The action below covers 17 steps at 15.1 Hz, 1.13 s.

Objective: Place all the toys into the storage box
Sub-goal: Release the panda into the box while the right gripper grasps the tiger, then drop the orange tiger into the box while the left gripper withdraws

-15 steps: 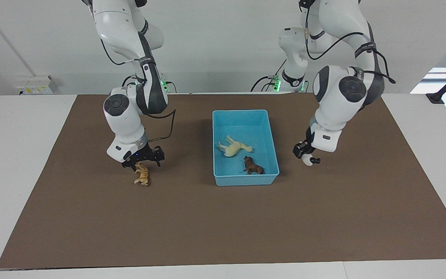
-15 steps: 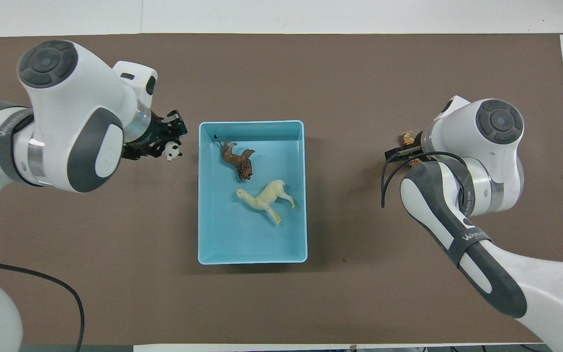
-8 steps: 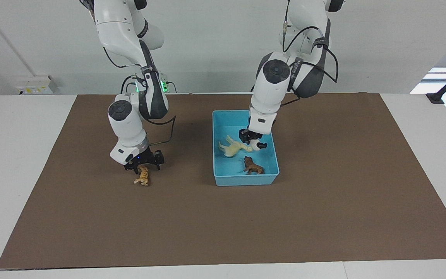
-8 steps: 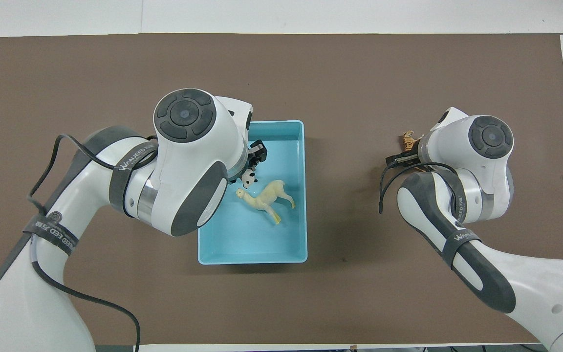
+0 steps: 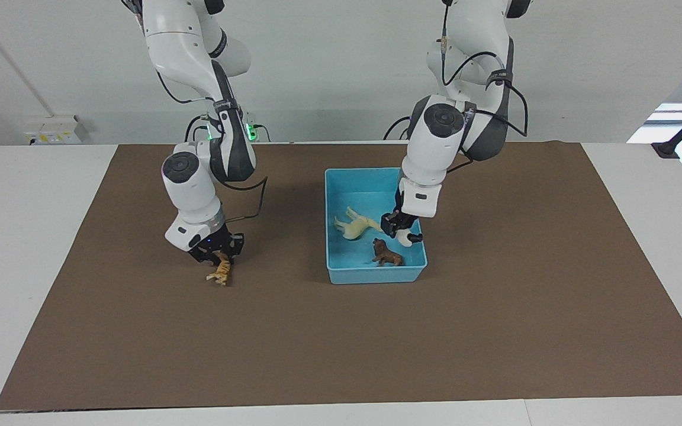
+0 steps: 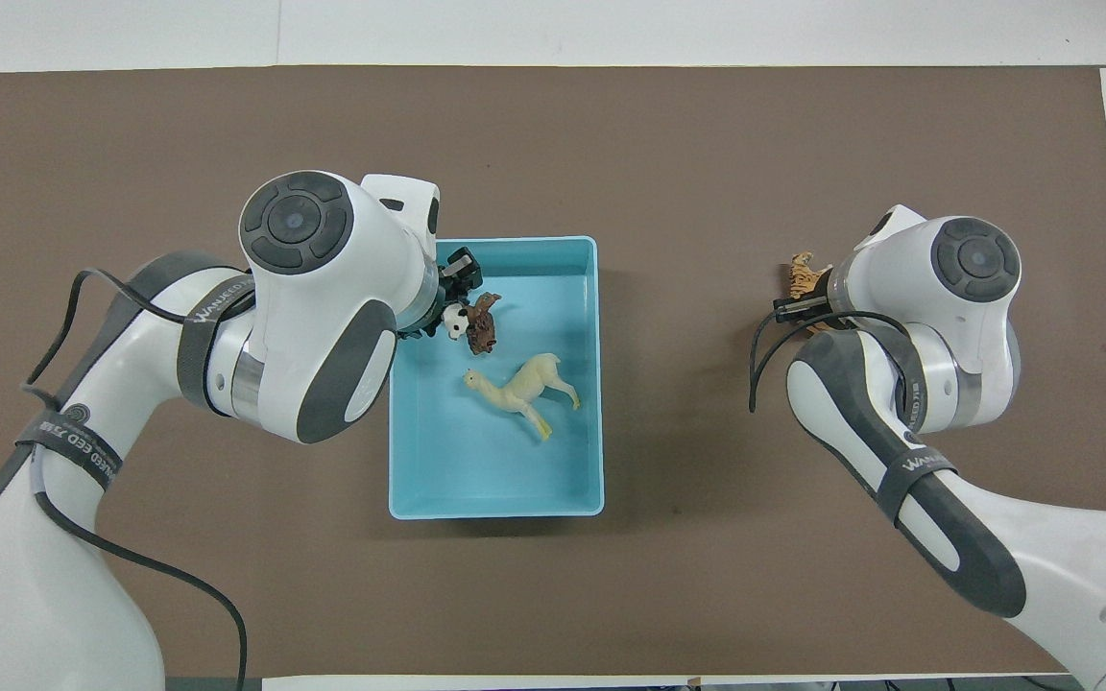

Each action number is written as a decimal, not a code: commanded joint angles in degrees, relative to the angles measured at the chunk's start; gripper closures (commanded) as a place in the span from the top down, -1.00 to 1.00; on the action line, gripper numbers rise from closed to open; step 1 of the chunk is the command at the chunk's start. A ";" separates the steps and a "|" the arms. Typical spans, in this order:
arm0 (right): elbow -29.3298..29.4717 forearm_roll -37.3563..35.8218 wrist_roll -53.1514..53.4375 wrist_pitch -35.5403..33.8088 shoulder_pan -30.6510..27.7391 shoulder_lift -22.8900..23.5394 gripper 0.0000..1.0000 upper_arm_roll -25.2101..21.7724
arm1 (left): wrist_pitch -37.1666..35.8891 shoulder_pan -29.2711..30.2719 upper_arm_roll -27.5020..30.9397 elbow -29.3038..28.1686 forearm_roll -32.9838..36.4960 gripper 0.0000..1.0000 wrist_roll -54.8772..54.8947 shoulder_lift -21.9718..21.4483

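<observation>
The light blue storage box [image 5: 376,275] stands mid-table; it also shows in the overhead view [image 6: 495,504]. In it lie the cream long-necked animal [image 5: 357,226] [image 6: 524,384] and the brown lion [image 5: 387,254] [image 6: 481,326]. My left gripper [image 5: 401,232] [image 6: 452,309] is opening around the black-and-white panda [image 5: 406,238] [image 6: 456,321] low over the box, right beside the lion. The orange tiger [image 5: 220,274] [image 6: 803,278] lies on the mat toward the right arm's end. My right gripper [image 5: 216,257] is down over the tiger, at its upper end.
A brown mat [image 5: 341,343] covers the white table [image 5: 21,236]. A black clamp mount [image 5: 681,133] sits at the table's edge at the left arm's end. A wall socket box [image 5: 54,130] is by the right arm's end.
My left gripper carried the panda from beside the box in over it, now next to the lion. My right gripper sank lower onto the tiger and turned a little.
</observation>
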 commanded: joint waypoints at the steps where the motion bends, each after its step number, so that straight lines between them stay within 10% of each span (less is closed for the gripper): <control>1: 7.55 0.47 10.25 -9.89 1.54 -1.16 -1.00 0.98 | 0.50 -0.24 0.22 -1.85 -0.79 1.00 -0.07 -1.72; 12: 28.58 0.30 53.88 -18.64 28.70 3.76 -1.00 0.98 | -15.66 20.04 2.59 4.30 3.69 1.00 26.08 -9.36; 14: 28.67 0.47 55.47 -19.32 30.29 3.76 0.99 0.98 | -19.35 24.00 2.59 5.62 3.78 1.00 34.17 -10.16; 17: 34.46 -0.84 56.53 -28.61 31.44 4.90 1.00 0.81 | -25.07 25.86 2.59 6.86 3.87 1.00 42.02 -11.73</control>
